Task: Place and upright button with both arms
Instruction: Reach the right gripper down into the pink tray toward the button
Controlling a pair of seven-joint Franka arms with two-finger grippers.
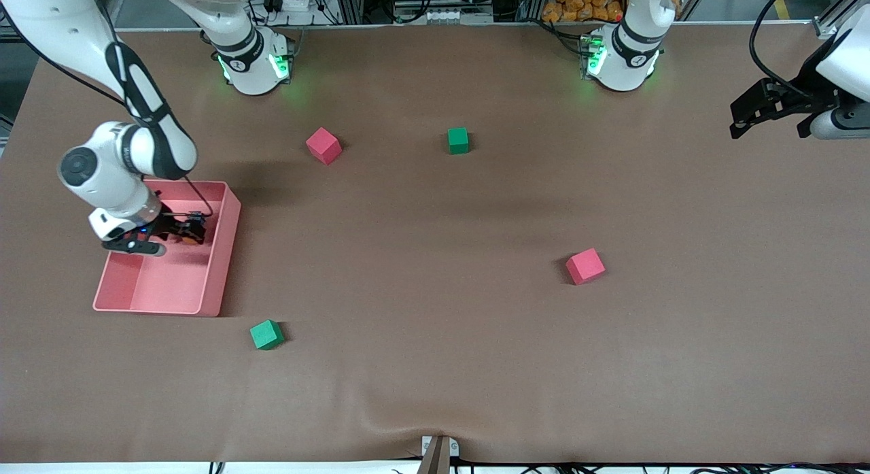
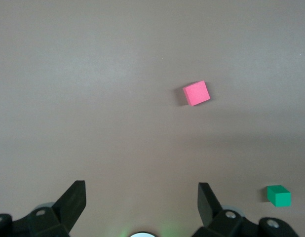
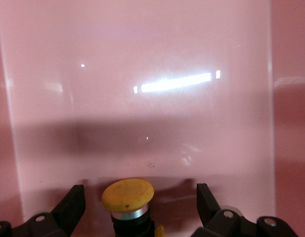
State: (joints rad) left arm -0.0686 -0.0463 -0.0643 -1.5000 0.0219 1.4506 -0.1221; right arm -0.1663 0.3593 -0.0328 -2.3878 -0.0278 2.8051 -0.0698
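Observation:
The button (image 1: 193,239), an orange round cap on a black body, lies in the pink bin (image 1: 219,270) at the right arm's end of the table. My right gripper (image 1: 185,229) is down in the bin and open. In the right wrist view the button (image 3: 128,196) sits between the spread fingers of my right gripper (image 3: 140,190) with a gap on each side, over the bin's floor (image 3: 142,98). My left gripper (image 1: 746,115) is open and empty, up in the air over the left arm's end of the table; it also shows in the left wrist view (image 2: 141,190).
Two red cubes (image 1: 323,145) (image 1: 585,266) and two green cubes (image 1: 458,140) (image 1: 266,334) lie scattered on the brown table. The left wrist view shows a red cube (image 2: 197,93) and a green cube (image 2: 279,195).

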